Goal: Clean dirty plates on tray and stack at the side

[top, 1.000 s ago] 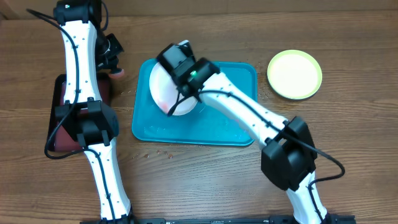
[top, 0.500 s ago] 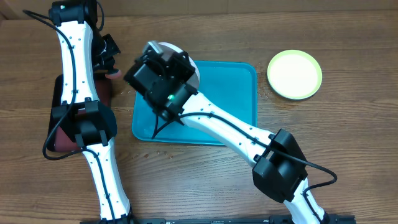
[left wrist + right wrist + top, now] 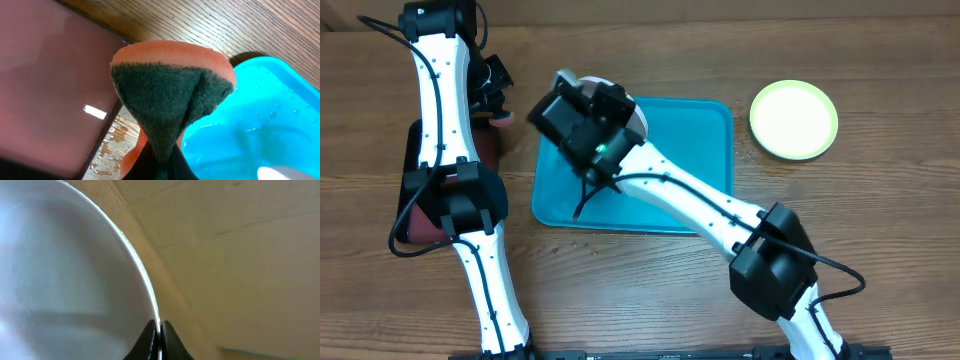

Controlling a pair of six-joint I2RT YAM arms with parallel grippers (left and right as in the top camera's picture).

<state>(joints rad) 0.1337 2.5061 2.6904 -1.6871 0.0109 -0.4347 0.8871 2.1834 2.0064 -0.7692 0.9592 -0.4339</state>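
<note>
Above the far-left corner of the tray [image 3: 700,160], the right gripper [image 3: 159,330] is clamped on the rim of the white plate [image 3: 65,280]. It holds the plate lifted off the tray and tipped up on edge; which way its face turns I cannot tell for sure. Just off the tray's left edge, the left gripper [image 3: 160,160] is pinched tight on an orange sponge [image 3: 170,95], green scouring side out, beside the dark red tray [image 3: 45,100]. So the plate lies to the sponge's right, near but apart, and the right arm is the one to close that gap. The wipe probably needs the tilted plate brought leftward to the sponge. Well off the tray's right edge, a yellow-green plate [image 3: 794,120] lies flat on the table [image 3: 880,250].
</note>
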